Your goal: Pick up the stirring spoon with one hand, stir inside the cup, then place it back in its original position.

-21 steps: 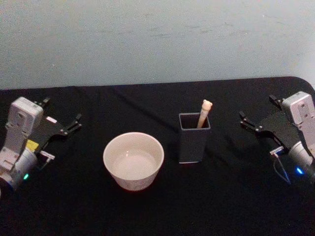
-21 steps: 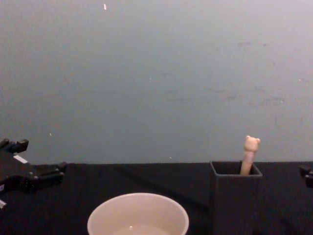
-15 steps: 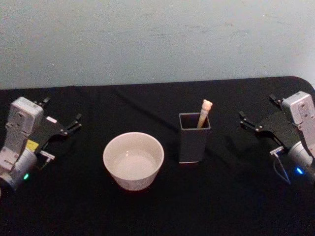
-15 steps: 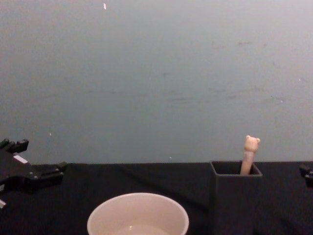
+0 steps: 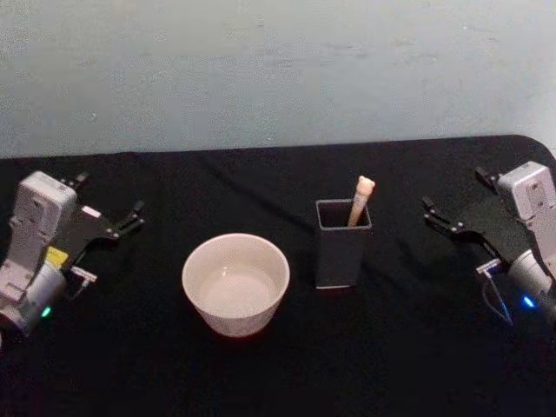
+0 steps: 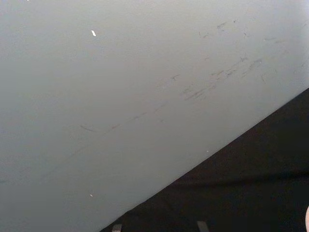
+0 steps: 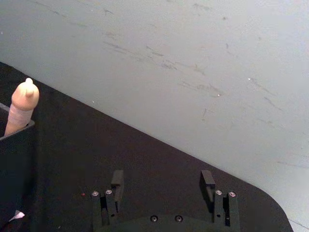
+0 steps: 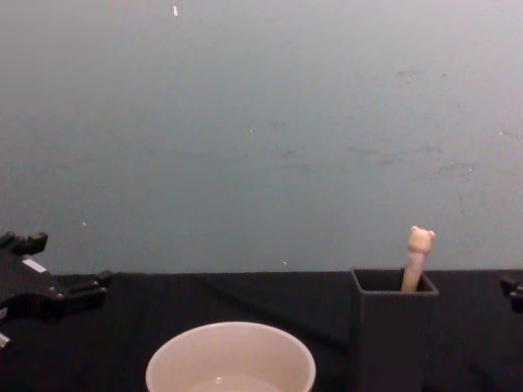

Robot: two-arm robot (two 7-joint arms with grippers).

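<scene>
Right gripper (image 5: pixel 453 191): fingers apart, empty, far right.
Left gripper (image 5: pixel 110 198): fingers apart, empty, far left.
Stirring spoon (image 5: pixel 360 198): standing in dark holder (image 5: pixel 340 256), bear head up.
Cup (image 5: pixel 235 282): just left of holder.

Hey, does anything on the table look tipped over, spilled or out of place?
Nothing stands out. The cup and the dark holder stand upright side by side, and the stirring spoon leans inside the holder, bear head up. The left claw and right claw sit open at the sides, touching nothing.
</scene>
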